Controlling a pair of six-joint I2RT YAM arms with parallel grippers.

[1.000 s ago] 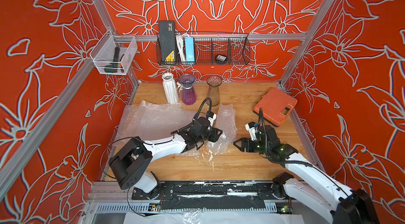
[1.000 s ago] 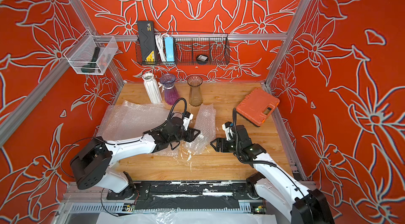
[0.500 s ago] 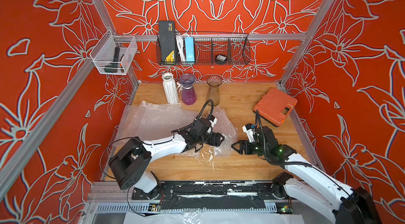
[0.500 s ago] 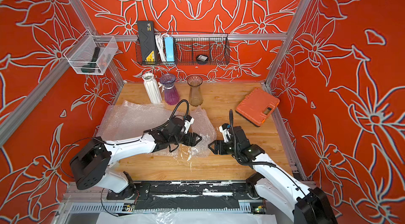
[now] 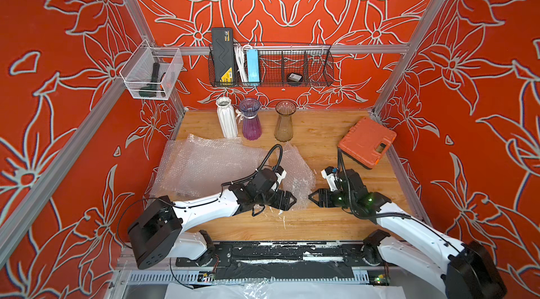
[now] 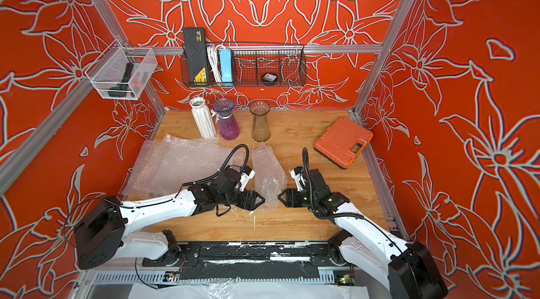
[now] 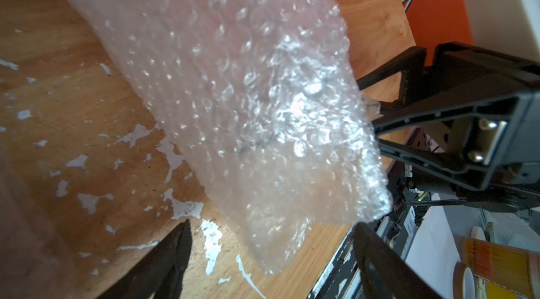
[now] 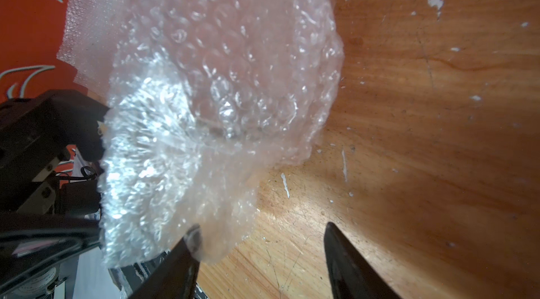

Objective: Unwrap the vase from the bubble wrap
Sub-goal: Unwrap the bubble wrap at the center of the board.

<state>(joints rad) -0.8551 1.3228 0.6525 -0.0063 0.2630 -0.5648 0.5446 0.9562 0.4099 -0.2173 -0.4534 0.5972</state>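
Left wrist view: crumpled bubble wrap (image 7: 263, 107) fills centre frame, lower end just ahead of left jaws, which are wide apart, nothing clamped. Right wrist view: right jaws apart too, wrap edge over one finger (image 8: 184, 265). Both top views: wrap mid-worktop (image 5: 321, 224) btwn the arms; flat sheets (image 5: 204, 163) centre-left.

The crumpled bubble wrap (image 5: 295, 176) is too cloudy to show if anything is inside it, and it looks blurry in both wrist views. The little black thing (image 5: 293, 77) in the wire basket (image 5: 319, 67) is too small to tell.
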